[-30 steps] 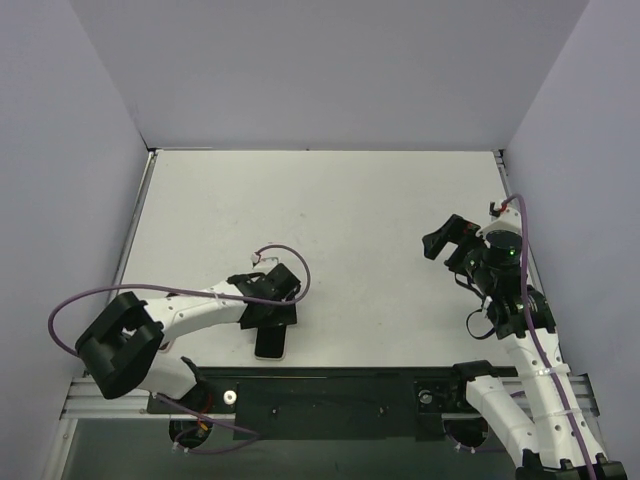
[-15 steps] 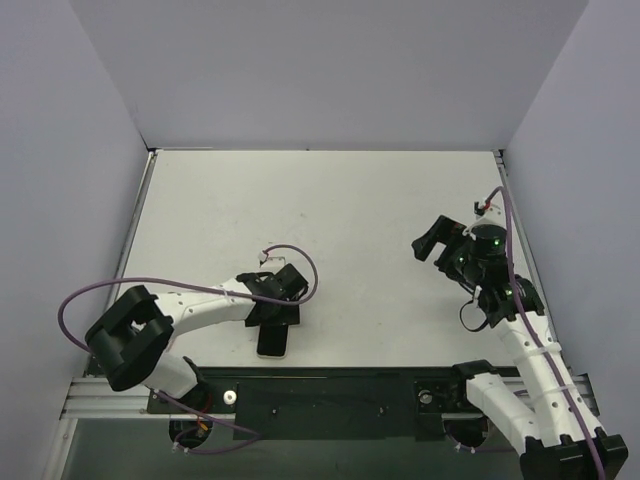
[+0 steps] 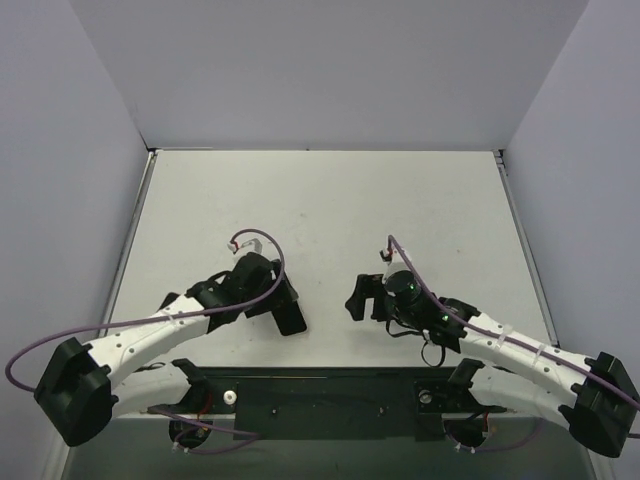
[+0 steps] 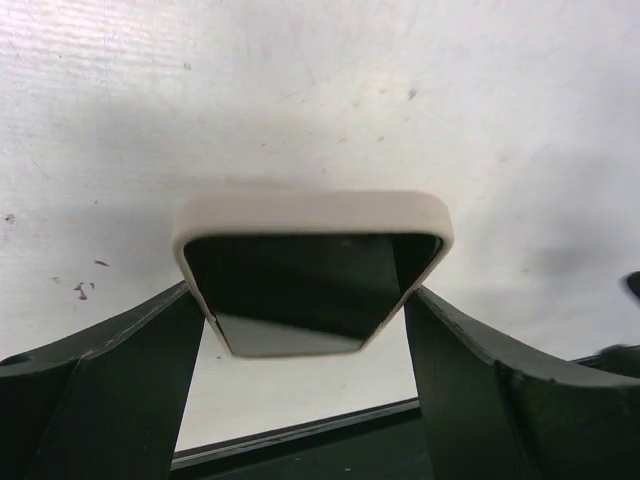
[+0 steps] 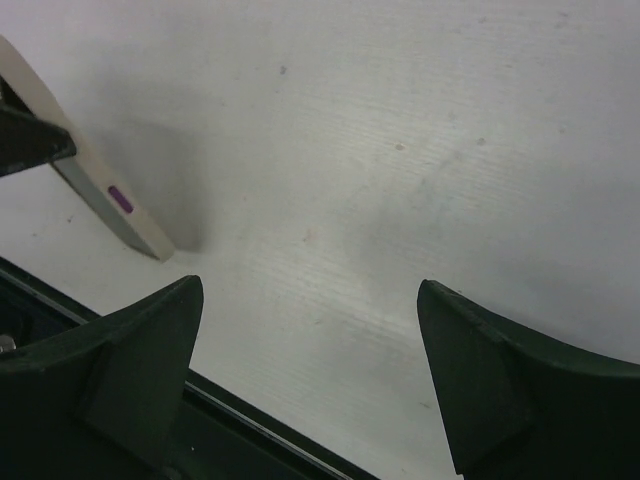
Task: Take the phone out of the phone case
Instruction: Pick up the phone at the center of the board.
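**Left wrist view.** The left gripper [image 4: 305,320] pinches the phone case [image 4: 312,212], with one dark finger [image 4: 120,370] against each long side. The case is beige with rounded corners. The phone [image 4: 300,285] is seated inside it, black screen toward the camera.

**Top view.** This grip is hard to read here. The gripper body covers most of the case, and only a dark slab shows at 5 o'clock of the wrist. The assembly lies toward 7 o'clock on the table [image 3: 400,200]. The right gripper [image 3: 356,298] sits at 3 o'clock of the left one, near but apart.

**Right wrist view.** This view alone shows the tilt. The case stands at 10 o'clock in the frame, slanted, with its lower corner down by the table. Whether that corner touches cannot be told. A purple button [image 5: 120,199] marks its side edge. The upper end is cut off by the frame edge and by a left finger. The screen is seen at a slant from this side. The right gripper's jaws are spread wide, with only table surface between them.
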You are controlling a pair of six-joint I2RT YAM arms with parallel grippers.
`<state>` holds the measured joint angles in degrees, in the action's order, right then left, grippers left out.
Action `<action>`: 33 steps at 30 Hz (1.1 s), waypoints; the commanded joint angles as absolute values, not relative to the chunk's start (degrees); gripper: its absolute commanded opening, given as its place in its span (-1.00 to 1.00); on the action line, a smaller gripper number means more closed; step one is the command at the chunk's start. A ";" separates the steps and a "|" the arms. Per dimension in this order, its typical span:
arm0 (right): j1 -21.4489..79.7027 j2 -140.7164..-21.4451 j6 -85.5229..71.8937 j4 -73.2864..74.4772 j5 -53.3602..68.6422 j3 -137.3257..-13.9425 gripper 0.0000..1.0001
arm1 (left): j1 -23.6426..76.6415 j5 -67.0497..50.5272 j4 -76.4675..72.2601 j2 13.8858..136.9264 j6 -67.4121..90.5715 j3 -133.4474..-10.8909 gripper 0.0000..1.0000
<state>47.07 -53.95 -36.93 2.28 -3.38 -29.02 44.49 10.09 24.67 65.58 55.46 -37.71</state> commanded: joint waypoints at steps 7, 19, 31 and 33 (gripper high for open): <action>59.50 -60.99 -27.87 -25.21 -2.29 -28.38 0.69 | 40.87 2.11 11.43 56.78 64.69 -37.62 -1.00; 57.04 -68.20 -16.97 -34.09 5.79 -29.53 0.69 | 40.96 -5.09 10.20 51.59 62.67 -38.05 -1.00; 54.84 -70.14 -26.09 -40.42 20.21 -31.12 -0.25 | 40.87 -10.02 9.23 55.55 60.20 -44.03 -1.00; 54.67 -70.66 -27.24 -42.18 21.52 -31.03 -0.59 | 40.87 -10.46 8.79 55.90 60.64 -44.21 -1.00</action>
<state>55.13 -70.22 -23.55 -34.68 17.04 -29.61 41.12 -7.97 15.57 55.72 60.40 -39.68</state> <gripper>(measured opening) 0.352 0.845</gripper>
